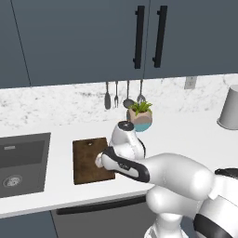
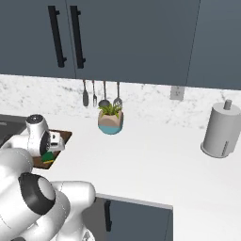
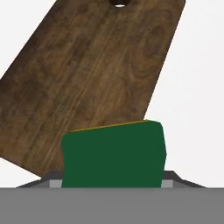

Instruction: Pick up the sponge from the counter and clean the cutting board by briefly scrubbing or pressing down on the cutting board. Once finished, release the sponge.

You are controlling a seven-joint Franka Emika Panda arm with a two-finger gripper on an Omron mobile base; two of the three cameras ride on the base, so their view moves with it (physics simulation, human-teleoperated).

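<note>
On white counter, between sink and potted plant: cutting board lies flat, hole end away from hand. Gripper clamped on sponge, green face toward camera, poised over board's near corner; likely positioned for pressing down to scrub.

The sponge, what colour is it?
Dark green sponge with a thin yellow edge, clearest in the hand view.
</note>
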